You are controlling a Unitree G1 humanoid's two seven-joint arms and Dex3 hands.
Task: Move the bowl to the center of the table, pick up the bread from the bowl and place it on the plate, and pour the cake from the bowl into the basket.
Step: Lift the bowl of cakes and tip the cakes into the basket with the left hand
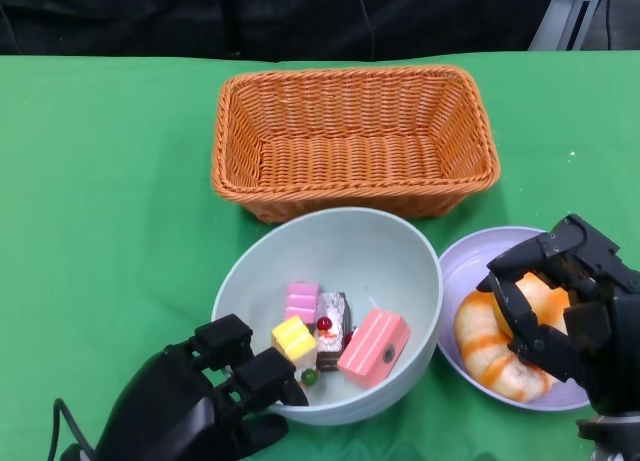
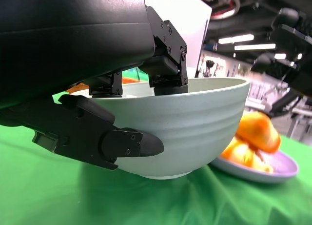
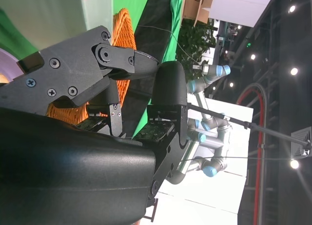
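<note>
The left hand (image 1: pixel 205 406) grips the pale green bowl (image 1: pixel 385 256) at its near rim: the upper fingers (image 2: pixel 163 64) hook over the edge into the bowl, and the thumb (image 2: pixel 122 142) presses against the outer wall below them, so the rim is clamped between. In the left wrist view the bowl's base is just off the green table (image 1: pixel 100 181). Just past the fingertips, inside the bowl, lie the cake pieces: a yellow cube (image 1: pixel 293 338) touching the fingers, a small pink block (image 1: pixel 302 302), a dark slice with white cream and a red cherry (image 1: pixel 330 333), and a larger pink slab (image 1: pixel 374 347) farthest from the hand.

The right hand (image 1: pixel 570 301) hovers over the lilac plate (image 1: pixel 465 266), its fingers (image 1: pixel 520 321) mostly closed and curved down around the bread (image 1: pixel 490 346), an orange-glazed ring lying on the plate. A finger crosses the top of the bread; whether it touches the bread or clears it I cannot tell, and the right wrist view shows the hand's own shell and fingers with a gap between them. The plate lies just beside the bowl, on the side away from the left hand, their rims touching or nearly so.

Beyond both hands, past the bowl's far rim, stands the orange wicker basket (image 1: pixel 255 156).
</note>
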